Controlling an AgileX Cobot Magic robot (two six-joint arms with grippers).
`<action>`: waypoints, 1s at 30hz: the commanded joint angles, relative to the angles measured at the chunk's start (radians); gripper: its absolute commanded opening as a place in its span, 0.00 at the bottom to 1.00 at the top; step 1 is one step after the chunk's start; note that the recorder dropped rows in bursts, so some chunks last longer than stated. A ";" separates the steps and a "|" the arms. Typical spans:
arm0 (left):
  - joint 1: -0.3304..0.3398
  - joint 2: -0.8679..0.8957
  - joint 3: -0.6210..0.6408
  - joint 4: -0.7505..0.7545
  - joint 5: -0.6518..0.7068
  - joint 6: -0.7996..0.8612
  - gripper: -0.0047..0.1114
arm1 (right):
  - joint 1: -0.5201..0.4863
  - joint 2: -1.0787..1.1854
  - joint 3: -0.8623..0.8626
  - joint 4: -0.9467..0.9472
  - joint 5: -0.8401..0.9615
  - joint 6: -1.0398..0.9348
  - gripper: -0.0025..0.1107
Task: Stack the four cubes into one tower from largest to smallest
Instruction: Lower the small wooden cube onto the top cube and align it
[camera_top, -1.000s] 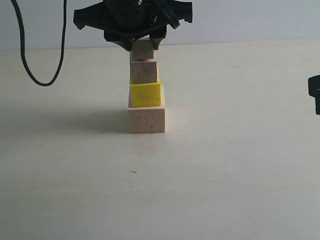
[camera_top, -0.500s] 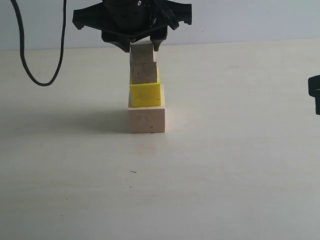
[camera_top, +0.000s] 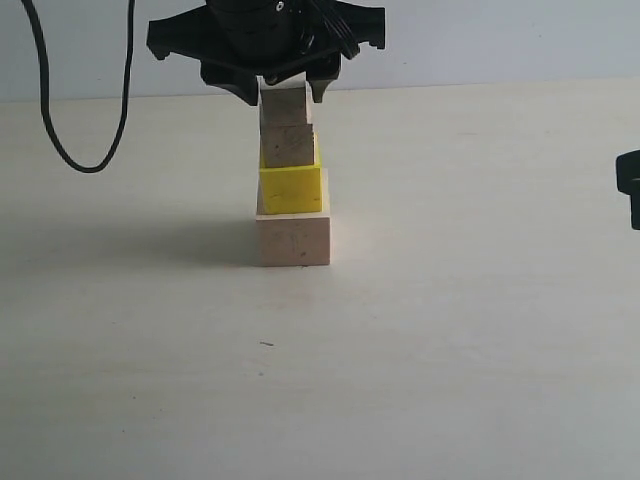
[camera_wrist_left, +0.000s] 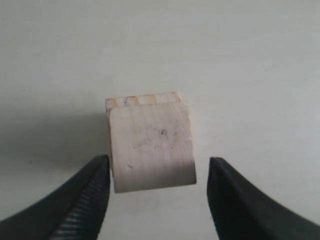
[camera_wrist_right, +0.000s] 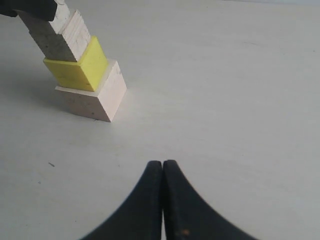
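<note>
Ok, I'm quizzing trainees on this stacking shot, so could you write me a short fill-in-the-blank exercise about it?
1. The tower counts ____ cubes.
2. Right on the bottom cube sits the ____ one.
3. The left jaws, on either side of the top cube, stand ____.
4. The right jaws, away from the tower, are ____.
Missing words: four; yellow; open; shut.
</note>
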 joint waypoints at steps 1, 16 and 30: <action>0.002 0.002 -0.008 0.004 -0.008 0.002 0.51 | -0.004 -0.007 0.007 0.012 -0.013 -0.023 0.02; 0.002 0.002 -0.008 0.027 0.005 0.002 0.04 | -0.004 -0.007 0.007 0.012 -0.013 -0.023 0.02; 0.002 0.002 -0.008 0.027 0.005 0.006 0.04 | -0.004 -0.007 0.007 0.012 -0.013 -0.023 0.02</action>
